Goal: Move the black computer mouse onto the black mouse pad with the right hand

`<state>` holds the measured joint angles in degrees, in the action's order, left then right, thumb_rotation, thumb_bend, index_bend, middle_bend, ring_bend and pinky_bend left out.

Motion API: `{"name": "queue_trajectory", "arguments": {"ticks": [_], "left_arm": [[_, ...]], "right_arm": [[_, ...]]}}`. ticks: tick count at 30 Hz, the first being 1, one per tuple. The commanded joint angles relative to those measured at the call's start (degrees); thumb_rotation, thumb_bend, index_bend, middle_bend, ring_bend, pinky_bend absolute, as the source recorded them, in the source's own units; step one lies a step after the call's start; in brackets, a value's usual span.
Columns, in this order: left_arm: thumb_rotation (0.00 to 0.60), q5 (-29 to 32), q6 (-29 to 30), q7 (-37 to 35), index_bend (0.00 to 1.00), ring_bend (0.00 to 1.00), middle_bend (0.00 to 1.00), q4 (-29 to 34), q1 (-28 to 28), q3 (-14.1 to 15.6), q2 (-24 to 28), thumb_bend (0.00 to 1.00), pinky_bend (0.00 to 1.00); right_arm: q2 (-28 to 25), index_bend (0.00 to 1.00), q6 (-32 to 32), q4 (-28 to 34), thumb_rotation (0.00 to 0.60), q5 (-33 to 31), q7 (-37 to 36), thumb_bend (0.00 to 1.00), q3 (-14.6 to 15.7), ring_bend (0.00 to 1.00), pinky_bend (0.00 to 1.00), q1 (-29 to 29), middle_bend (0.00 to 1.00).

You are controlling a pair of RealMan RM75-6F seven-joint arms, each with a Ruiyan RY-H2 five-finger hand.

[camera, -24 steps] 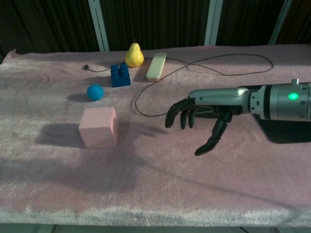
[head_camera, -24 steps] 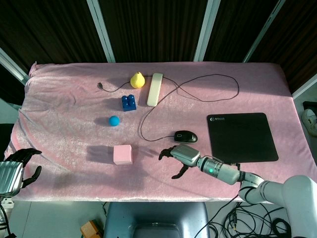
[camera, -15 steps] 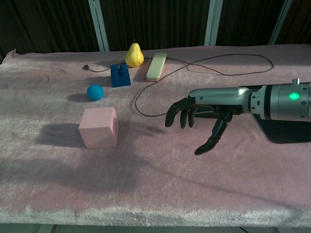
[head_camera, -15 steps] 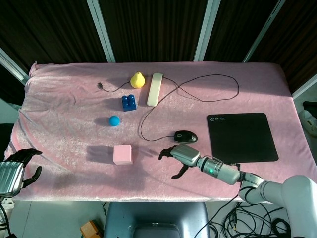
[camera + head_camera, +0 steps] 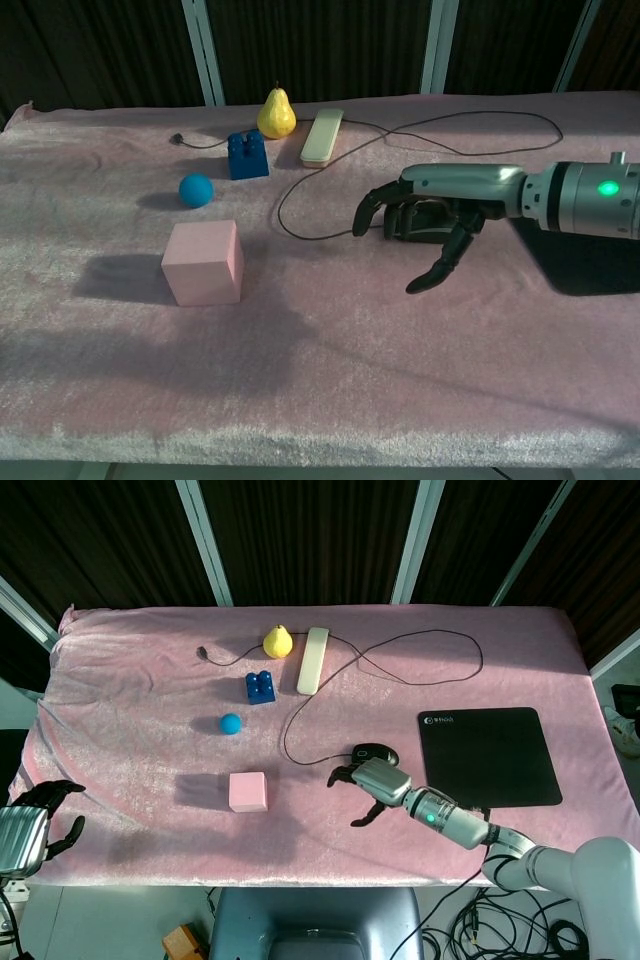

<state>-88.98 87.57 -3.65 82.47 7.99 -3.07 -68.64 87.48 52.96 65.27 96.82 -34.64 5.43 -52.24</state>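
The black computer mouse point(image 5: 373, 751) lies on the pink cloth, its cable looping off toward the back. My right hand point(image 5: 372, 781) hovers at its near side with fingers spread, covering its front edge; whether they touch the mouse I cannot tell. In the chest view the right hand point(image 5: 428, 213) hides most of the mouse behind its dark fingers and holds nothing. The black mouse pad point(image 5: 488, 756) lies flat just to the right of the mouse and shows as a dark patch point(image 5: 588, 268) under the forearm. My left hand point(image 5: 32, 822) hangs off the table's near left corner, holding nothing.
A pink cube point(image 5: 248, 791) stands left of the right hand. Farther back are a blue ball point(image 5: 230, 723), a blue brick point(image 5: 261, 686), a yellow pear point(image 5: 277, 641) and a cream bar point(image 5: 313, 660). The mouse cable point(image 5: 420, 635) loops across the back.
My right hand has moved away from the near edge and slightly right, up to the mouse, and now overlaps it. The mouse and the left hand have not moved.
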Motion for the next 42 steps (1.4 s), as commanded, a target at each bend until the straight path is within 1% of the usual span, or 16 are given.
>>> {"name": "queue_trajectory", "arguments": {"ticks": [1,5,10,15,20,26,29,34,39,42], "left_arm": [[0.600,0.1,-0.1,0.0,0.36,0.29,0.35,0.0,0.0,0.0,0.0,0.36,0.46],[0.600,0.2,-0.1,-0.1,0.36,0.29,0.35,0.0,0.0,-0.1,0.0,0.36,0.46],[0.600,0.0,-0.1,0.1,0.36,0.29,0.35,0.1,0.0,0.0,0.0,0.36,0.46],[0.600,0.1,-0.2,0.1,0.36,0.29,0.35,0.1,0.1,0.0,0.0,0.36,0.46],[0.600,0.2,-0.2,-0.2,0.36,0.29,0.35,0.1,0.0,-0.1,0.1,0.36,0.46],[0.600,0.2,-0.1,-0.4,0.36,0.29,0.35,0.1,0.0,-0.1,0.2,0.36,0.46],[0.600,0.2,0.0,-0.5,0.36,0.29,0.35,0.1,0.0,-0.1,0.2,0.36,0.46],[0.600,0.2,0.0,-0.7,0.36,0.29,0.35,0.1,-0.1,-0.1,0.3,0.36,0.46],[0.600,0.3,0.0,-1.0,0.36,0.29,0.35,0.0,-0.1,-0.2,0.4,0.36,0.46],[0.600,0.4,0.1,-1.2,0.36,0.29,0.35,0.0,-0.1,-0.3,0.4,0.36,0.46]], "right_arm": [[1.9,0.42,0.5,-2.8,0.600,-4.3,6.3,0.15,-3.1,0.39,0.47,1.9,0.37],[3.5,0.40,0.4,-4.5,0.600,-8.6,10.6,0.15,-5.7,0.38,0.46,3.6,0.37],[6.0,0.36,0.0,-8.0,0.600,-12.8,16.5,0.15,-8.4,0.34,0.43,4.8,0.37],[6.8,0.30,-4.8,-9.0,0.600,-17.6,20.0,0.15,-10.4,0.32,0.41,4.7,0.36],[7.2,0.29,-8.4,-9.4,0.600,-20.3,22.3,0.15,-11.5,0.32,0.41,4.2,0.36],[9.2,0.31,-10.0,-11.8,0.600,-22.3,25.2,0.15,-12.8,0.32,0.41,3.7,0.36],[10.3,0.34,-10.5,-13.3,0.600,-22.9,26.4,0.15,-13.4,0.34,0.41,3.4,0.36],[12.1,0.38,-11.5,-15.6,0.600,-23.7,27.6,0.15,-14.1,0.39,0.46,2.9,0.36],[13.6,0.40,-13.0,-17.7,0.600,-24.2,28.6,0.15,-14.4,0.41,0.47,2.3,0.36],[14.4,0.42,-13.1,-18.7,0.600,-24.2,28.9,0.15,-14.7,0.45,0.51,2.1,0.39]]}}
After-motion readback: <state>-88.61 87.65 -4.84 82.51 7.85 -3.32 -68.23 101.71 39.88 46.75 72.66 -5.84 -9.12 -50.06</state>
